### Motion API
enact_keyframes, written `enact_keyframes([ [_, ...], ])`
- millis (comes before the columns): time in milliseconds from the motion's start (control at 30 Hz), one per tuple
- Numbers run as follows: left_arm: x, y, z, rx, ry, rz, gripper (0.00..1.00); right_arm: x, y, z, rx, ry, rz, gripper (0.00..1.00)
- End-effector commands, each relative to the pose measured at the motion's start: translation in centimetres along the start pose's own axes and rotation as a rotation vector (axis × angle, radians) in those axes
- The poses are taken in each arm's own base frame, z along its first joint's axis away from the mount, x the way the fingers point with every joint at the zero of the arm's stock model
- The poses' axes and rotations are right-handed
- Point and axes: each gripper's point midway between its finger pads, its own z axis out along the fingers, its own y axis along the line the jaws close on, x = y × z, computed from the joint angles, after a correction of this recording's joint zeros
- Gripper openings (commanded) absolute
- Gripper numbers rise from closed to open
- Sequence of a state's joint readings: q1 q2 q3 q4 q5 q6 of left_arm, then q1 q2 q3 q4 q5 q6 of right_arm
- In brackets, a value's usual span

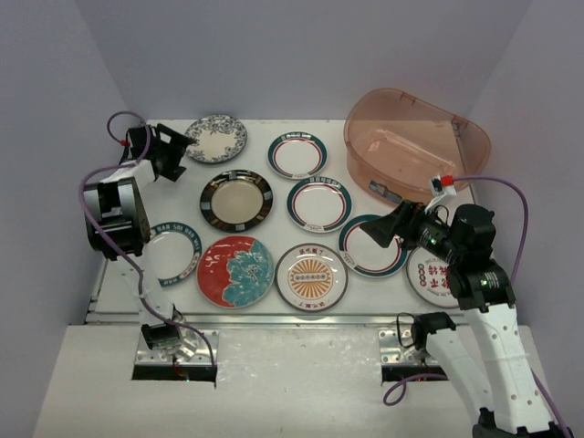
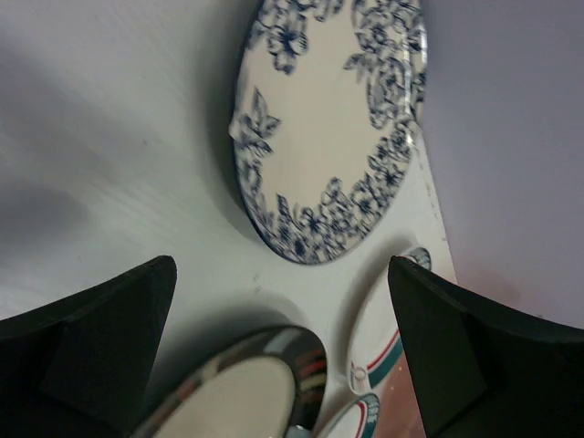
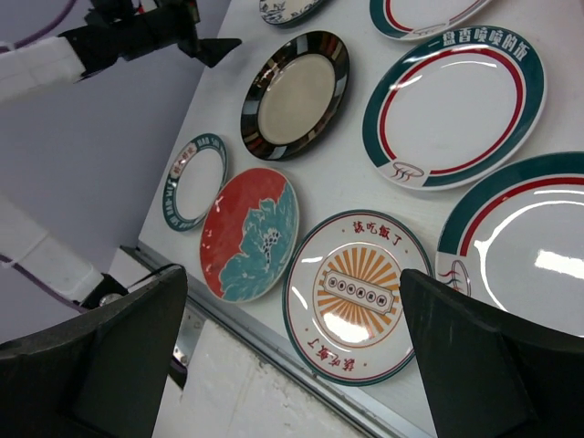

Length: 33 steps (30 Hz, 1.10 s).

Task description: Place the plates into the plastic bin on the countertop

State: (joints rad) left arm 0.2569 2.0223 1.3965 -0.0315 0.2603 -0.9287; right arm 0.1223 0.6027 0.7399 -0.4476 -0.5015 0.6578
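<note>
Pinkish and see-through, the bin point(image 1: 411, 162) is sitting at the far right corner of the white bench point(image 1: 180, 196). The plates are all lying flat on the bench, outside the bin. I am counting nine.

The blue plate point(image 1: 216, 138) is lying at the far left. The back rim plate point(image 1: 297, 154) is lying between it and the bin. The dark plate point(image 1: 236, 200) and the middle rim plate point(image 1: 319, 203) are sitting side by side in the middle. Along the near edge the small plate point(image 1: 175, 257), the red plate point(image 1: 235, 271), the sun plate point(image 1: 311, 276), the near rim plate point(image 1: 370, 254) and the letter plate point(image 1: 427, 276) are lying in a row. The arms are hiding parts of the small plate and the letter plate.

The left fingers point(image 1: 175, 137) are spread wide apart, hanging just beside the blue plate and not touching it. The right fingers point(image 1: 380, 227) are spread wide apart too — they are hanging over the far edge of the near rim plate and pointing left.
</note>
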Motion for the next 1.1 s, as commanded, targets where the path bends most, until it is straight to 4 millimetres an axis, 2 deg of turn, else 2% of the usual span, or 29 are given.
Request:
enact_keyframes([
  [0, -0.8, 0.5, 3.3, 0.028, 0.069, 0.020, 1.00, -1.2, 1.3, -0.8, -0.032, -0.040, -0.069, 0.99],
  [233, -0.1, 2.4, 7.1, 0.015, 0.140, 0.006, 0.97, -1.1, 0.4, -0.6, 0.001, -0.049, -0.077, 0.99],
  [367, 0.4, 3.8, 8.6, -0.024, 0.161, -0.003, 0.87, -1.2, -0.2, -0.5, 0.033, -0.051, -0.077, 0.99],
  [467, 0.6, 4.4, 9.5, -0.034, 0.174, -0.008, 0.73, -1.5, -0.4, -0.5, 0.048, -0.064, -0.080, 0.99],
  [533, 0.7, 4.8, 10.0, -0.047, 0.183, -0.015, 0.59, -1.6, -0.4, -0.4, 0.047, -0.067, -0.077, 0.99],
  [600, 0.9, 5.4, 10.4, -0.057, 0.190, -0.019, 0.53, -1.6, -0.4, -0.4, 0.046, -0.066, -0.077, 0.99],
  [667, 0.9, 5.9, 10.5, -0.077, 0.184, -0.027, 0.35, -1.7, -0.5, -0.3, 0.050, -0.065, -0.076, 0.99],
  [733, 0.9, 6.1, 10.6, -0.090, 0.179, -0.040, 0.22, -1.8, -0.5, -0.3, 0.052, -0.067, -0.080, 0.99],
  [800, 0.6, 5.8, 10.2, -0.092, 0.158, -0.058, 0.00, -2.0, -0.5, -0.5, 0.060, -0.069, -0.083, 0.99],
  [833, 0.6, 5.8, 10.2, -0.092, 0.157, -0.058, 0.00, -2.0, -0.5, -0.5, 0.063, -0.070, -0.087, 0.99],
  [933, -1.2, 1.3, 7.6, 0.041, 0.078, -0.081, 0.00, -2.4, -0.3, -0.7, 0.066, -0.079, -0.093, 0.99],
  [1000, -2.3, -2.9, 5.4, 0.191, 0.043, -0.077, 0.00, -2.5, -0.4, -0.5, 0.066, -0.078, -0.093, 0.99],
  [1067, -3.6, -8.0, 2.1, 0.355, 0.004, -0.064, 0.00, -2.5, -0.2, -0.2, 0.048, -0.074, -0.094, 0.99],
])
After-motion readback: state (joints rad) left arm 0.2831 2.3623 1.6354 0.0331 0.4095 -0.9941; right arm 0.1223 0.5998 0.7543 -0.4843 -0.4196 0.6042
